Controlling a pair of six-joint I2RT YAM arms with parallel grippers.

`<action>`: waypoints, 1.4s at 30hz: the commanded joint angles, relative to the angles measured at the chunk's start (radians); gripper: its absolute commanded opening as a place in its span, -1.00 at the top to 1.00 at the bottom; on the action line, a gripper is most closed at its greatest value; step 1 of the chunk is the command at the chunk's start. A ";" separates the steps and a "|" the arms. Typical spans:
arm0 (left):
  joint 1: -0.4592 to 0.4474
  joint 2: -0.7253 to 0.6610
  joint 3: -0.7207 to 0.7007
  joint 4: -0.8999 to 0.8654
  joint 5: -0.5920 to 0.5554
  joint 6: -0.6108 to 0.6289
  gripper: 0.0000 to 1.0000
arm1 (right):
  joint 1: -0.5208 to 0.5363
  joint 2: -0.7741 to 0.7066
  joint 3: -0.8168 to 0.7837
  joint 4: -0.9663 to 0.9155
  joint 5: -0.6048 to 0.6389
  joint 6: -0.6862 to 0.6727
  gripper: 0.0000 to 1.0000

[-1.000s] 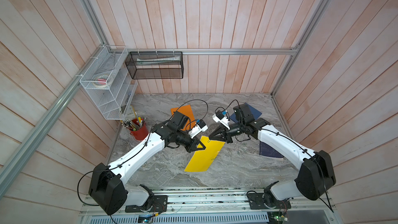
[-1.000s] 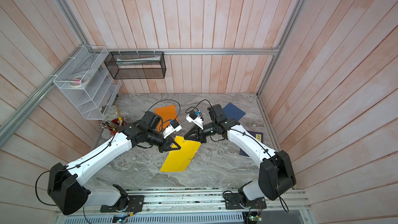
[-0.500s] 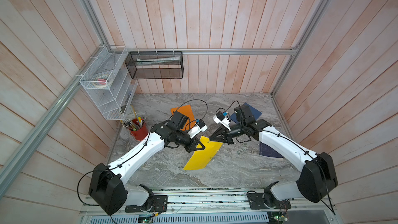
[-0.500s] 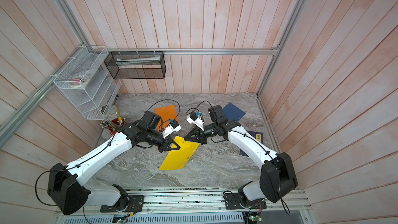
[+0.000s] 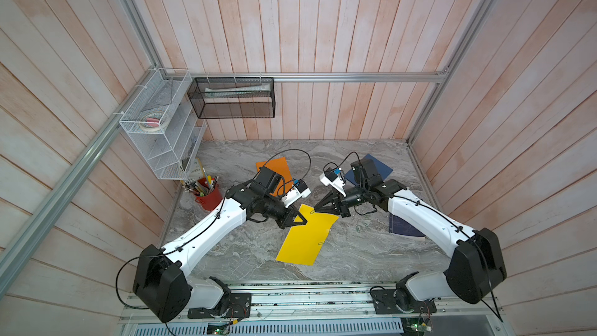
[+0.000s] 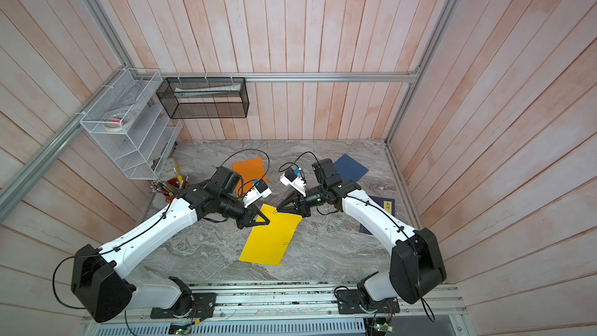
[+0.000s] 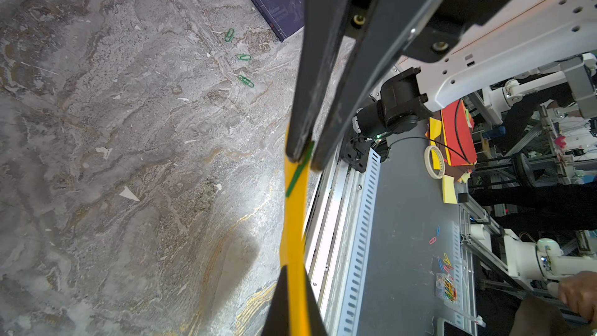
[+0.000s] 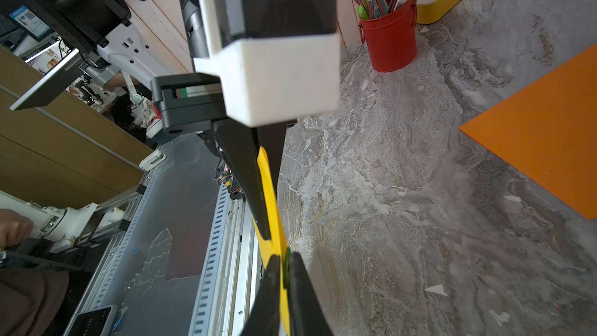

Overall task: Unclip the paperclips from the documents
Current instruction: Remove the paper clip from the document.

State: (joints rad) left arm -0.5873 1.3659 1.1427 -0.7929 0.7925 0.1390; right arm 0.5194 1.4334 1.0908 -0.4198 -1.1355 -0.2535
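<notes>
The left arm held the yellow sheet (image 5: 305,242) by its raised far edge: the left gripper (image 5: 303,221) clamped bare paper, and the right gripper (image 5: 315,210) stood slightly open around the green paperclip (image 7: 298,172) just beside it.

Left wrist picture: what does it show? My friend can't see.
The left gripper holds a yellow sheet seen edge-on, while the right gripper stands slightly open around a green paperclip clipped on it. Three loose green paperclips lie on the marble table.

Right pincer (image 5: 316,211) is slightly open around green paperclip (image 7: 298,171).
</notes>
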 commanded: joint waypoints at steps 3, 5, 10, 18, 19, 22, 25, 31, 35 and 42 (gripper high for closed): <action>0.005 -0.003 0.029 -0.009 0.017 0.025 1.00 | 0.003 -0.016 -0.008 -0.004 0.007 0.008 0.87; 0.005 0.000 0.030 -0.014 0.017 0.030 1.00 | 0.001 -0.014 -0.006 -0.003 0.016 0.008 0.87; 0.004 0.005 0.028 -0.020 0.013 0.037 1.00 | -0.002 -0.017 -0.005 0.002 0.029 0.014 0.88; 0.004 0.002 0.018 -0.020 0.004 0.037 1.00 | -0.021 -0.024 -0.005 0.010 0.027 0.026 0.87; 0.005 0.001 0.016 -0.019 0.002 0.037 1.00 | -0.023 -0.025 -0.006 0.012 0.027 0.027 0.87; 0.005 0.001 0.013 -0.019 -0.001 0.036 1.00 | -0.027 -0.027 -0.006 0.016 0.027 0.032 0.86; 0.005 0.001 0.012 -0.020 -0.004 0.037 1.00 | -0.029 -0.027 -0.006 0.018 0.026 0.036 0.86; 0.005 0.001 0.013 -0.023 -0.010 0.036 1.00 | -0.033 -0.027 -0.001 0.022 0.020 0.039 0.85; 0.004 0.004 0.015 -0.024 -0.013 0.037 1.00 | -0.036 -0.025 0.000 0.022 0.014 0.042 0.85; 0.004 0.007 0.016 -0.024 -0.015 0.037 1.00 | -0.036 -0.022 0.003 0.023 0.009 0.043 0.84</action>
State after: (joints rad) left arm -0.5873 1.3663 1.1427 -0.7990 0.7826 0.1547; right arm 0.4873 1.4284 1.0908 -0.4053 -1.1229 -0.2127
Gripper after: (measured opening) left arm 0.050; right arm 0.077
